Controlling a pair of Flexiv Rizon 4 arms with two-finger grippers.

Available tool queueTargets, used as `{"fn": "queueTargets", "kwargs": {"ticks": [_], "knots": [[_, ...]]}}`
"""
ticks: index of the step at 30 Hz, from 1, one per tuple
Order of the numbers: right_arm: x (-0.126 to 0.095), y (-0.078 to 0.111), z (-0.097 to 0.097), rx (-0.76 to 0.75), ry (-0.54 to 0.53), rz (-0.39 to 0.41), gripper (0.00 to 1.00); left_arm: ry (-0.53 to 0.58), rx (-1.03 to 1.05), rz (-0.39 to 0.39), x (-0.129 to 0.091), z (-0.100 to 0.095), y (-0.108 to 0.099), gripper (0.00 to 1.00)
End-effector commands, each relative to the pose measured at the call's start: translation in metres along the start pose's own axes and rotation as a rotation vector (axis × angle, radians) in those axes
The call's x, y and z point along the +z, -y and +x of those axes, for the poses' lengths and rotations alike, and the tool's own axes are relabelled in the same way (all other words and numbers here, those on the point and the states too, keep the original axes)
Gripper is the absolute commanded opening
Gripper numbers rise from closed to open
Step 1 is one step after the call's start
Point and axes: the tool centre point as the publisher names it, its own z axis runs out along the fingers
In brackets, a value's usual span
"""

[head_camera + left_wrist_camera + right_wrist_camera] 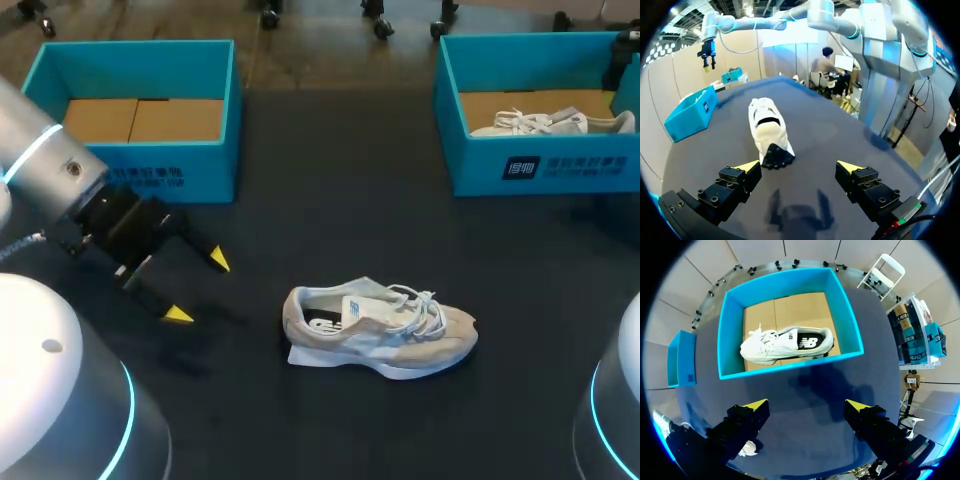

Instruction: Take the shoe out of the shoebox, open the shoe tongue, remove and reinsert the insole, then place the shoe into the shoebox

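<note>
- Shoe (380, 328) stands on its sole on the table (330, 200), outside both boxes, with its heel turned towards my left gripper (198, 288) and its toe pointing away.
- I judge the shoe light, with a soft upper that would buckle under a pinch and loose laces that could snag. The heel collar and sole edge look stiffer, so I would take hold there.
- The left gripper's 2 fingers are spread wide and hold nothing. In the left wrist view the heel lies just ahead of them, near but not touching, a little to one side of the gap.
- The right gripper (806, 404) is also spread and empty, above the table just in front of the right shoebox (790, 366), which holds 1 other shoe (785, 346). The table shoe is well apart from it.
</note>
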Motion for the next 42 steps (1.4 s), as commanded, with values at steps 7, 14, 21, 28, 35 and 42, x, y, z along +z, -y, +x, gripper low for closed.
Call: {"fn": "queueTargets", "kwargs": {"ticks": [7,14,21,28,35,42], "knots": [[0.0,0.0,0.0,0.001,0.001,0.0,1.0,-0.006,-0.025,0.045,0.008,-0.008,-0.01,1.0],[0.0,0.0,0.0,0.001,0.001,0.0,1.0,0.144,-0.136,0.23,0.02,0.005,-0.03,1.0],[0.0,0.0,0.0,0.001,0.001,0.0,1.0,0.235,-0.196,0.325,0.023,0.017,-0.04,1.0],[0.0,0.0,0.0,0.001,0.001,0.0,1.0,0.235,-0.196,0.325,0.023,0.017,-0.04,1.0],[0.0,0.0,0.0,0.001,0.001,0.0,1.0,0.26,-0.223,0.34,0.032,0.014,-0.043,1.0],[0.0,0.0,0.0,0.001,0.001,0.0,1.0,0.308,-0.283,0.394,0.043,0.007,-0.04,1.0]]}}
